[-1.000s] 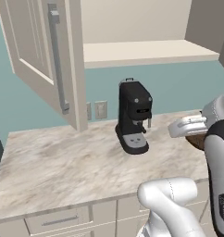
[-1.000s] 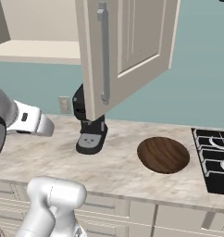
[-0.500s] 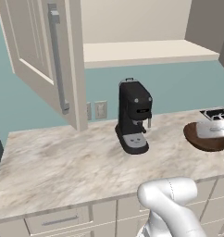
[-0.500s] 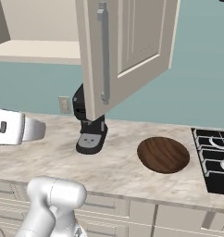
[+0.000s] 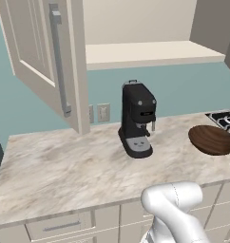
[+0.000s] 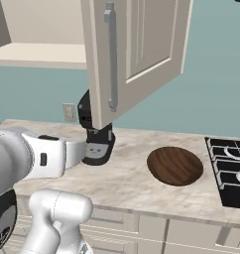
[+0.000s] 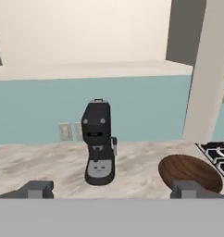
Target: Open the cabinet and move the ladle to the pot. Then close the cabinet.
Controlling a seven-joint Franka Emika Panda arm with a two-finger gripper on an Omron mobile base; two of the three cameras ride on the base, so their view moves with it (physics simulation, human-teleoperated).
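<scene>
The beige wall cabinet stands open. Its left door (image 5: 38, 57) with the long grey bar handle (image 5: 60, 61) swings out toward me, and its right door (image 6: 142, 49) hangs open over the counter. The cabinet shelf (image 5: 150, 52) shows bare wood; in the hand view the shelf (image 7: 86, 69) also lies bare. No ladle or pot is in sight. My gripper (image 7: 114, 190) is open, its two fingertips (image 7: 37, 189) set wide apart with nothing between them, facing the backsplash from in front of the counter. My white forearm (image 6: 42, 156) reaches in from the left.
A black coffee machine (image 5: 137, 118) stands on the marble counter (image 5: 64, 171) by the wall outlets. A dark wooden board (image 6: 175, 165) lies to its right, beside the stove grates (image 6: 231, 168). Drawers (image 5: 60, 227) run under the counter's front edge.
The hand has left the left base view on the right, past the board. In the right base view the forearm has dropped lower and closer. Doors, board and coffee machine stayed put.
</scene>
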